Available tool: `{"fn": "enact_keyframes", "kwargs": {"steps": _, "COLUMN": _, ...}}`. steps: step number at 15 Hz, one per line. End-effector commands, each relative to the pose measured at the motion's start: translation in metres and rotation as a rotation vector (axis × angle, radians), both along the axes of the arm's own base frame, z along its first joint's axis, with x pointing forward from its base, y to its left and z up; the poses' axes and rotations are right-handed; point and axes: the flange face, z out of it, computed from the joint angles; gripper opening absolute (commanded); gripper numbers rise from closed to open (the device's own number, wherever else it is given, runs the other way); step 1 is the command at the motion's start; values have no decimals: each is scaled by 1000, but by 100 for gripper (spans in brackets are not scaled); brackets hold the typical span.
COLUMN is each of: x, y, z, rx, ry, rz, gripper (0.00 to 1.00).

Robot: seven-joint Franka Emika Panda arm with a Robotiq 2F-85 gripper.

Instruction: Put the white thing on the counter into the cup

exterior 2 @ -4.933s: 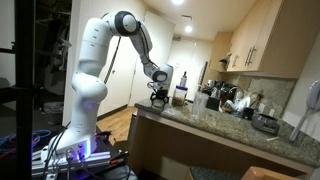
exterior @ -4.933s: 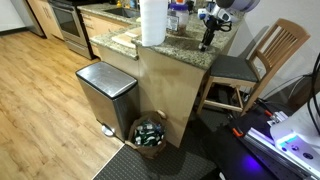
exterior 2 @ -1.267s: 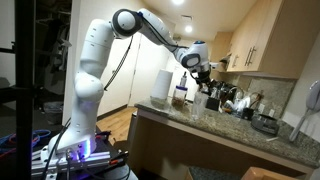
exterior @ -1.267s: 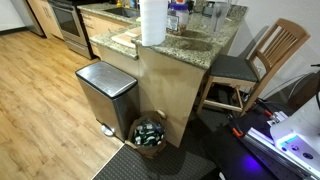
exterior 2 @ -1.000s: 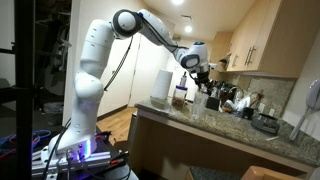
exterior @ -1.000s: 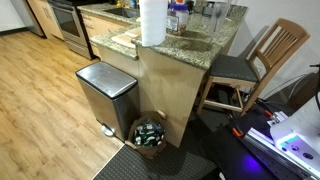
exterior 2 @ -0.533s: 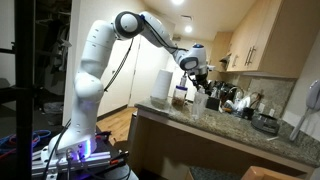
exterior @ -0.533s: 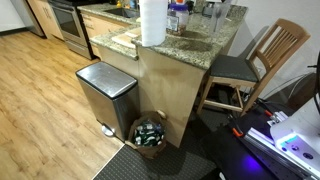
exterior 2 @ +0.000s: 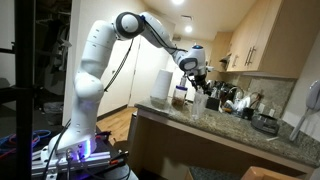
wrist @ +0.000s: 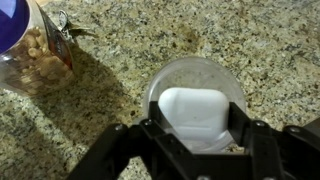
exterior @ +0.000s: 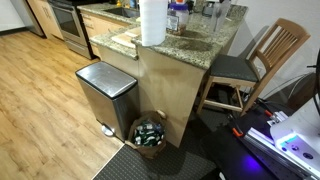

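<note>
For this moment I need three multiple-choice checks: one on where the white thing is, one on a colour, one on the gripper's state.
1. Where is the white thing?
A. on the floor
B. between the fingers of the gripper, over the cup
C. on a chair seat

2. What colour is the lid of the nut jar?
A. red
B. blue
C. green

3. The gripper is:
A. open and empty
B. shut on the jar
C. shut on the white thing

Answers:
1 B: the wrist view shows it between both fingers, with the cup's rim around and behind it.
2 B: the lid at the top corner is plainly blue.
3 C: a finger sits against each side of the white thing.
</note>
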Motion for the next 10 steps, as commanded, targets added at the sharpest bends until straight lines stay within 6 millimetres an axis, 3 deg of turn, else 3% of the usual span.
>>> {"fn": "enact_keyframes", "kwargs": {"steps": 1, "x": 3, "y": 1, "z": -6, "rx": -3, "ry": 6, "rz": 14, "gripper": 38}}
{"fn": "enact_keyframes", "kwargs": {"steps": 2, "x": 3, "y": -1, "z": -6, "rx": -7, "ry": 4, "rz": 8, "gripper": 38}}
{"fn": "enact_keyframes", "kwargs": {"steps": 3, "x": 2, "y": -3, "z": -5, "rx": -14, "ry": 1, "rz": 1, "gripper": 56}}
{"fn": "enact_keyframes", "kwargs": {"steps": 4, "x": 2, "y": -4, "z": -5, "rx": -21, "ry": -6, "rz": -5, "gripper": 80}}
{"fn": "enact_keyframes", "kwargs": {"steps": 5, "x": 1, "y": -6, "z": -4, "rx": -27, "ry": -9, "rz": -13, "gripper": 89}}
{"fn": "enact_keyframes", "kwargs": {"steps": 7, "x": -1, "y": -10, "z": -4, "rx": -33, "ry": -9, "rz": -20, "gripper": 99}}
{"fn": "enact_keyframes", "kwargs": {"steps": 10, "x": -3, "y": -13, "z": -3, "rx": -38, "ry": -17, "rz": -26, "gripper": 100}}
